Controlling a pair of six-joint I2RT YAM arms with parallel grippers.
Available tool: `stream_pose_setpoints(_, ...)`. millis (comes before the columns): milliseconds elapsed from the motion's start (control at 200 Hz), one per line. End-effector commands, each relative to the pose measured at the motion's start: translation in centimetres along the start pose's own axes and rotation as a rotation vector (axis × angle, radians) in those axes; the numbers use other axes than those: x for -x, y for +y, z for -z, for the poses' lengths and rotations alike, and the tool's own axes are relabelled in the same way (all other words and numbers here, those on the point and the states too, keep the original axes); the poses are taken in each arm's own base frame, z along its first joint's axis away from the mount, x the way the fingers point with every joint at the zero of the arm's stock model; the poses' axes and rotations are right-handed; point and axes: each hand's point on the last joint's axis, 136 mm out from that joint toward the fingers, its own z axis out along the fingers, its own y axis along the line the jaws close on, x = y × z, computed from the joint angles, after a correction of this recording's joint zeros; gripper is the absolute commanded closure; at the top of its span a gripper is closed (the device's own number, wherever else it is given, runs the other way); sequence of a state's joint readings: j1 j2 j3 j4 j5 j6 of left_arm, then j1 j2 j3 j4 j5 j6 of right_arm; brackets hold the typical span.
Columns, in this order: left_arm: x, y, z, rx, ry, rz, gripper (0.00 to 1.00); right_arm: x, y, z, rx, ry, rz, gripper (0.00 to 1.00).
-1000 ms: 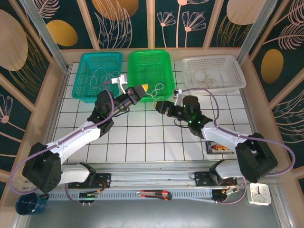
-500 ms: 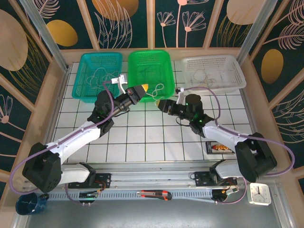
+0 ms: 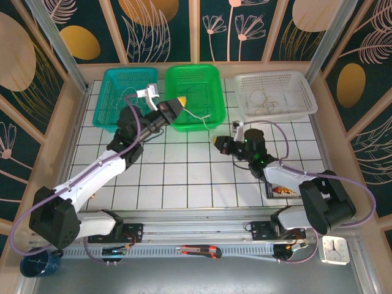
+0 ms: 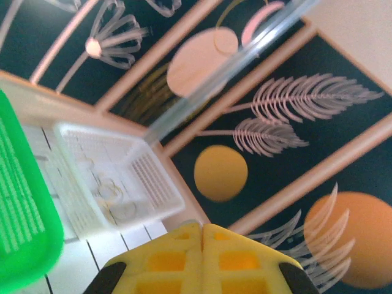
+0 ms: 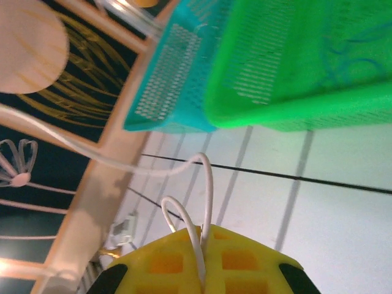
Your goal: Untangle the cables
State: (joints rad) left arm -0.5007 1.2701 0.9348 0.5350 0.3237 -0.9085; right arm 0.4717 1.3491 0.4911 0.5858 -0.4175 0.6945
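— What stands on the table (image 3: pixel 184 177)?
— Three baskets in a row along its far edge: a teal basket (image 3: pixel 101 115) toward the far left corner, a green basket (image 3: pixel 211 76) in the middle, and a white basket (image 3: pixel 306 103) toward the far right corner.
— And the arms?
— The left gripper (image 3: pixel 180 101) hangs over the green basket's near left corner, its yellow fingers (image 4: pixel 159 263) pressed together. The right gripper (image 3: pixel 215 141) sits low over the tiles, just off that basket's near right corner, clamped on a white cable (image 5: pixel 208 177).
— Where does that cable run?
— It loops out of the right gripper's pinch and crosses the green basket's near rim to the left gripper's tip. Whether that one pinches it, I cannot tell.
— Other cables?
— Pale loops (image 3: pixel 262 98) lie in the white basket, thin cords (image 3: pixel 125 93) in the teal one, and dark blue cords (image 5: pixel 343 46) in the green.
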Motion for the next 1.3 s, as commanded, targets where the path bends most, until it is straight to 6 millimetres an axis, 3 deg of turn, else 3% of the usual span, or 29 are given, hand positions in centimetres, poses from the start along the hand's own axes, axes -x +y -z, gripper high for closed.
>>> stream_pose_setpoints(0,5.0,0.4,1.5,0.059,-0.099,-0.062,1.0,0.2,-2.0,1.3,-0.032,-0.06,-0.03,1.0)
stream_pose_setpoints(365,12.3,2.7,4.3,0.211,-0.245,-0.155,1.0,-0.3,-3.3,2.1,-0.071,-0.07,-0.05,1.0)
stream_pose_setpoints(525,14.9,2.7,4.8,0.245,-0.285,-0.197,1.0,-0.3,-2.0,1.7,-0.015,-0.04,-0.031,1.0)
stream_pose_setpoints(666,16.5,2.3,4.4,0.253,-0.299,-0.232,1.0,0.2,0.2,1.6,0.048,-0.016,-0.003,0.59)
stream_pose_setpoints(776,18.0,2.3,4.3,0.271,-0.315,-0.261,1.0,0.8,1.2,1.8,0.054,-0.017,0.016,0.42)
stream_pose_setpoints(1021,22.4,4.0,5.1,0.376,-0.373,-0.34,1.0,2.7,2.9,2.7,0.04,-0.041,0.054,0.34)
stream_pose_setpoints(1291,25.5,8.4,6.7,0.57,-0.407,-0.423,1.0,6.2,5.0,4.7,0.018,-0.108,0.097,0.3)
